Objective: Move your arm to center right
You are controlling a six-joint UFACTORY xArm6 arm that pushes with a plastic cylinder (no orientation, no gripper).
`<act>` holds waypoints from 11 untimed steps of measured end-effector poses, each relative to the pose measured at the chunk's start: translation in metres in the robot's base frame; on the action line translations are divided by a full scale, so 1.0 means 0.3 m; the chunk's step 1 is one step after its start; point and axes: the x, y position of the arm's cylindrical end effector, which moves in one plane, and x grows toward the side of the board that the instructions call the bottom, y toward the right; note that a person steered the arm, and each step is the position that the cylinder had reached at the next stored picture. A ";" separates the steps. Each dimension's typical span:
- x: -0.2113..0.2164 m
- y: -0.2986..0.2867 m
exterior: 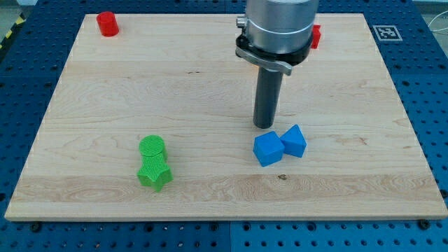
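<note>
Green star block (155, 176) and green cylinder (151, 148) touch near the board's (210, 203) bottom edge. Two blue blocks (278, 145) touch just below my tip (264, 127); it has no claw. Bare wood spreads rightward; a printed marker (386, 32) shows, unreadable.

2 red blocks (107, 23) (316, 36), 2 blue blocks (268, 149) (295, 141), 2 green blocks (152, 147) (155, 174).

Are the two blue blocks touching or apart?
Touching: the blue cube and blue triangular block meet edge to edge, just below my tip.
</note>
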 end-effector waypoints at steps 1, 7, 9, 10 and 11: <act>0.000 0.061; 0.026 0.490; 0.026 0.699; 0.026 0.770; 0.016 0.817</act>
